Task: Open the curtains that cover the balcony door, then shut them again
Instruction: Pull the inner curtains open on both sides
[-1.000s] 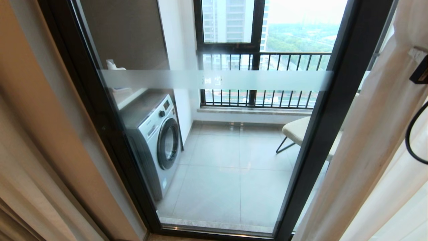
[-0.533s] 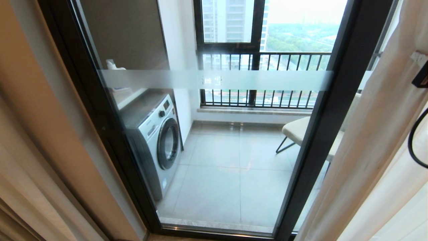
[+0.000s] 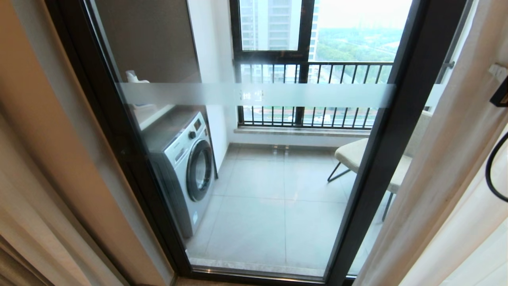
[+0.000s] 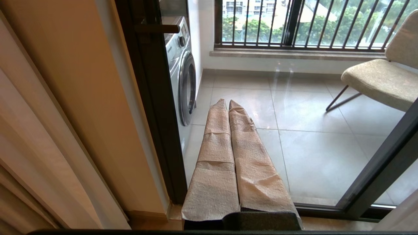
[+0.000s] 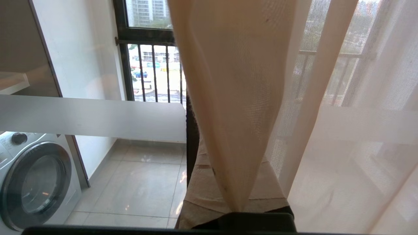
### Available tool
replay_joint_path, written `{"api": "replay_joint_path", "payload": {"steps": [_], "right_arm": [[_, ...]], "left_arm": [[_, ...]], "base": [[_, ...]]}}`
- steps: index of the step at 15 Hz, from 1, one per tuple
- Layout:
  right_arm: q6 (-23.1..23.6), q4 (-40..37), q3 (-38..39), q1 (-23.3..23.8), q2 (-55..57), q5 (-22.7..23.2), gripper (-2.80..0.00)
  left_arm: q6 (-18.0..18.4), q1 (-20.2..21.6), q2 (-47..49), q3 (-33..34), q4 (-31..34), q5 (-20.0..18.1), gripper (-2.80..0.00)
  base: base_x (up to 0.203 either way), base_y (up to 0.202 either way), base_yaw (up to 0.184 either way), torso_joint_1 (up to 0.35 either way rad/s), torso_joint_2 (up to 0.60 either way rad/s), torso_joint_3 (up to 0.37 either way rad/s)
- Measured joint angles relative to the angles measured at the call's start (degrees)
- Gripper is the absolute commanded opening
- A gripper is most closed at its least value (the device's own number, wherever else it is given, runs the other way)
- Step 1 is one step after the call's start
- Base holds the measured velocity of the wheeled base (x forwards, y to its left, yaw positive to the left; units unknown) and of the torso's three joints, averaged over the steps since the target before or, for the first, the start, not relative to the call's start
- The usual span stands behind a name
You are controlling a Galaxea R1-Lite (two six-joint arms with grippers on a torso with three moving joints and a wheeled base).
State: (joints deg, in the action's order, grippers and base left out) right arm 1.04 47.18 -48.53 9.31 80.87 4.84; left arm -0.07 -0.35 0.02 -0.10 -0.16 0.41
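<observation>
The balcony door (image 3: 258, 95) fills the head view: glass in black frames with a frosted strip across it. The glass stands uncovered between the curtains. A heavy beige drape (image 3: 20, 222) is gathered at the far left. A cream-white sheer (image 3: 448, 159) hangs at the right, its edge beside the door's right frame (image 3: 393, 131). My right gripper (image 5: 225, 156) is shut on a fold of that sheer (image 5: 235, 98), pinched between its tape-wrapped fingers. Only a black piece of the right arm (image 3: 501, 95) shows in the head view. My left gripper (image 4: 228, 102) is shut and empty, low by the door's left frame.
Behind the glass are a washing machine (image 3: 186, 167) at the left, a beige chair (image 3: 353, 155) at the right, a tiled floor and a black-framed window with railing bars (image 3: 309, 79). A dark door handle (image 4: 156, 28) sticks out from the left frame.
The sheer's edge and my right arm have drifted slightly to the right, uncovering a little more glass and chair. The left arm has kept still.
</observation>
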Motion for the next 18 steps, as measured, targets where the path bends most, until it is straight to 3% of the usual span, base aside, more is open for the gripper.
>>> {"api": "replay_joint_path", "payload": {"steps": [13,18], "right_arm": [[-0.2,0.3,1.7,1.1,-0.7,0.0,-2.80],[-0.2,0.3,1.7,1.5,-0.7,0.0,-2.80]], "left_arm": [[-0.1,0.0,0.0,0.0,0.0,-0.1,-2.80],[-0.1,0.0,0.0,0.0,0.0,-0.1,-2.80]], "base": [[0.000,0.000,0.000,0.000,0.00,0.000],[0.001,-0.150,0.004,0.004,0.00,0.003]]}}
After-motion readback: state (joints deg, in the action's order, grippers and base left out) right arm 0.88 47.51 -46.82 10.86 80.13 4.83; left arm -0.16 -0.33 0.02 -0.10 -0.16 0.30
